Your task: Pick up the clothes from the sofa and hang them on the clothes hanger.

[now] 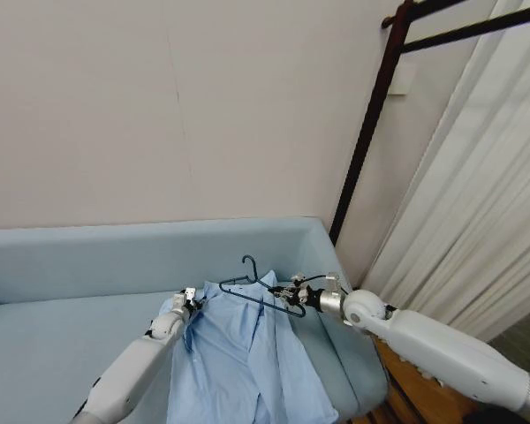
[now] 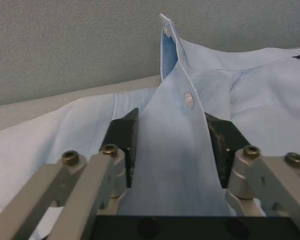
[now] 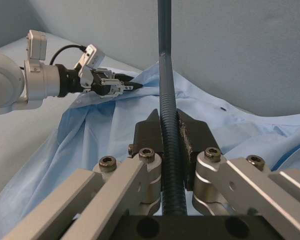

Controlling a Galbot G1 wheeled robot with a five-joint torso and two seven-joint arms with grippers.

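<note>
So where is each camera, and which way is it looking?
Head view: on the robot's head, looking down at the sofa; both arms show, left gripper on the shirt, right gripper on the hanger.
Left wrist view: on the left arm, looking along its jaws, shut on the shirt.
Right wrist view: on the right arm, looking along its jaws, shut on the hanger, toward the left gripper.
Shared: head and right wrist views both show the left gripper holding the shirt.

Legible markings: none; the shirt (image 2: pixel 180 160) carries no readable label or print; the hanger (image 3: pixel 166 125) carries no readable brand, number or sign.
</note>
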